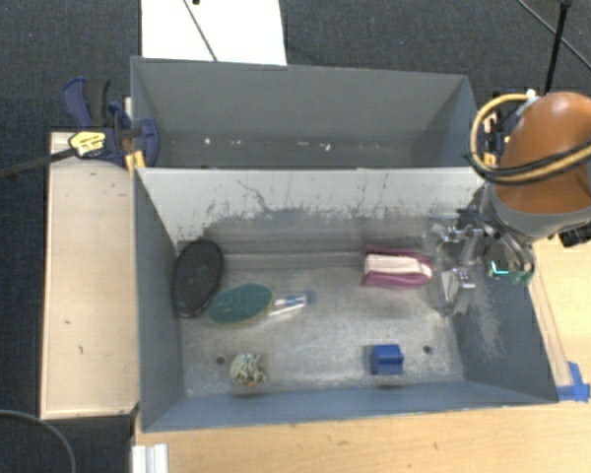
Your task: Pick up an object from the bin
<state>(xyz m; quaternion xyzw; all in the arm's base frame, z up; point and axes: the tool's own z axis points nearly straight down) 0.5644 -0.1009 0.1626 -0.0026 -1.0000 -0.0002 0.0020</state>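
Note:
My gripper [456, 282] hangs low at the right side of the bin, close to the right wall. Just to its left lies a white and purple-pink oblong thing [395, 269], flat on the floor with its right end near the gripper. I cannot see whether they touch. A small blue block [385, 360] sits in front of the gripper and to its left, near the front wall.
On the left of the bin lie a black oval pad [197, 276] and a teal oval brush [240, 304] with a clear handle. A small speckled ball [246, 370] rests at the front left. The arm's orange cover and cables overhang the right rim.

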